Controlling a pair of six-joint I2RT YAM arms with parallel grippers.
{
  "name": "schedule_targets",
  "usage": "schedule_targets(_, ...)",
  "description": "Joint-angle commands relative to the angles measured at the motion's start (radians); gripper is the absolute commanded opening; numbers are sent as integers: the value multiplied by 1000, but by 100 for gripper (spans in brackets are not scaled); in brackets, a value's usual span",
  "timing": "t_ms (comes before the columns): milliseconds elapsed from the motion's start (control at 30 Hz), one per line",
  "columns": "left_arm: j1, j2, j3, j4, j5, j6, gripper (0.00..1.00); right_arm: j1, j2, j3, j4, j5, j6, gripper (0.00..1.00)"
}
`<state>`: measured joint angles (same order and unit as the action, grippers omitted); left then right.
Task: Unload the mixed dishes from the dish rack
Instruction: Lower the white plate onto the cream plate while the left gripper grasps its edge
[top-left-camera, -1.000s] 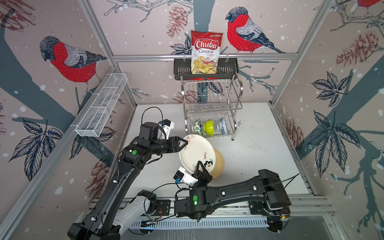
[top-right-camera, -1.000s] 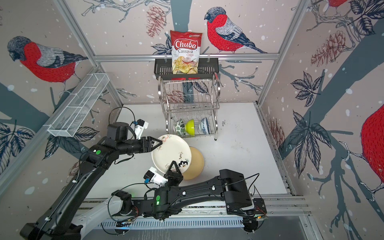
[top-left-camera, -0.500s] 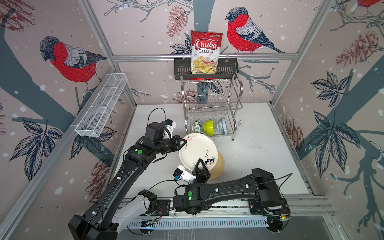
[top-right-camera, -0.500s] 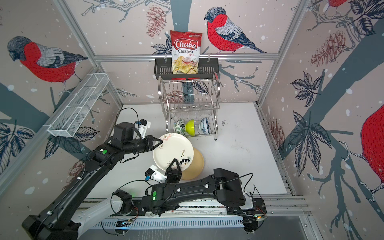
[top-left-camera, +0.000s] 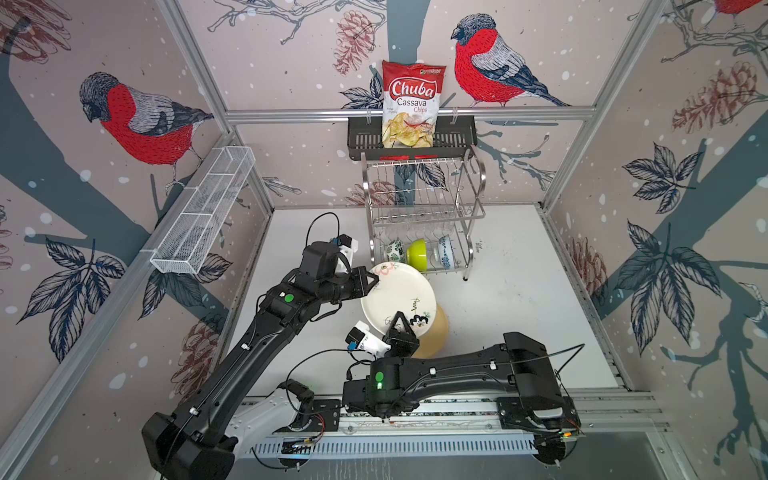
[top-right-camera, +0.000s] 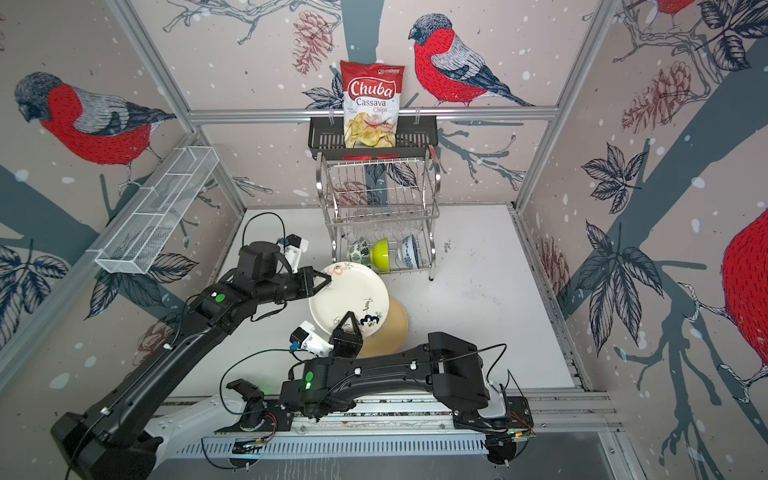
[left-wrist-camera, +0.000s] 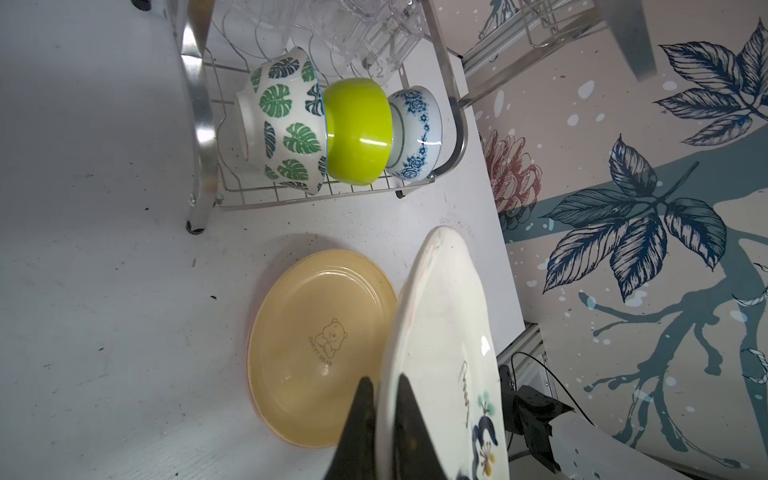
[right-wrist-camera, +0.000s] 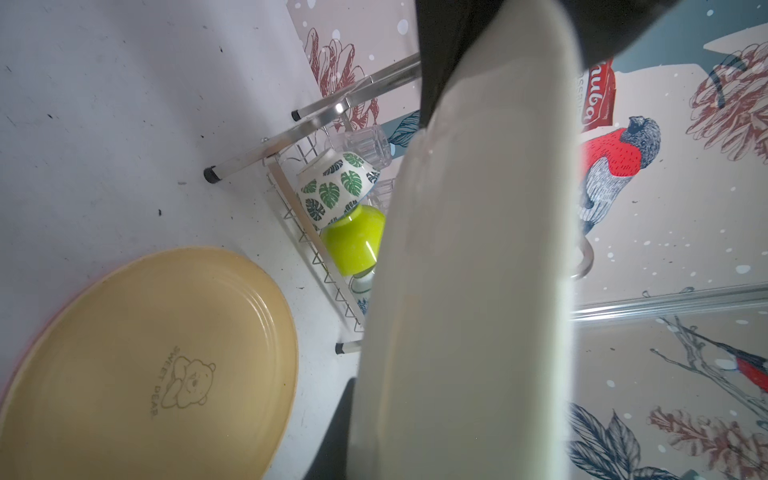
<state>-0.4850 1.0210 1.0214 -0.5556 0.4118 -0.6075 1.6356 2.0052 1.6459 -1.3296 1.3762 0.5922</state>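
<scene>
A cream floral plate (top-left-camera: 397, 297) (top-right-camera: 347, 295) hangs tilted above the table between both grippers. My left gripper (top-left-camera: 375, 283) (left-wrist-camera: 384, 380) is shut on its rim, one finger on each face. My right gripper (top-left-camera: 400, 319) (top-right-camera: 350, 316) sits at the opposite rim. Its jaws are slightly open around the rim. A pale yellow plate (left-wrist-camera: 316, 332) (right-wrist-camera: 145, 365) lies flat below. The chrome dish rack (top-left-camera: 469, 216) (left-wrist-camera: 203, 137) holds a green-leaf bowl (left-wrist-camera: 286, 124), a lime bowl (left-wrist-camera: 357, 133), a blue-patterned bowl (left-wrist-camera: 419, 133) and clear tumblers (left-wrist-camera: 353, 33).
A red-and-white chips bag (top-left-camera: 411, 104) stands in a black slotted basket (top-left-camera: 365, 137) on the back rail above the rack. A long white mesh tray (top-left-camera: 203, 212) hangs on the left wall. Patterned walls close in three sides of the white table (top-left-camera: 519, 291).
My left gripper has reached forward and shut on the floral plate's rim. The plate has shifted slightly right over the yellow plate, and the right arm has moved a little.
</scene>
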Motion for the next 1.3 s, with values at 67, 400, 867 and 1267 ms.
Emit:
schedule_targets(67, -8, 8, -6, -28, 142, 34, 0, -12, -10, -13, 13, 72, 83, 38)
schedule_targets(400, -9, 41, -6, 0, 141, 31, 0, -11, -254, -296, 714, -281, -406, 44)
schedule_targets(867, -9, 58, -16, 51, 127, 20, 0, -4, -347, -296, 1024, -862, -414, 54)
schedule_targets(1267, -9, 41, -18, 73, 98, 25, 0, -143, -657, -517, 1353, -1220, -211, 57)
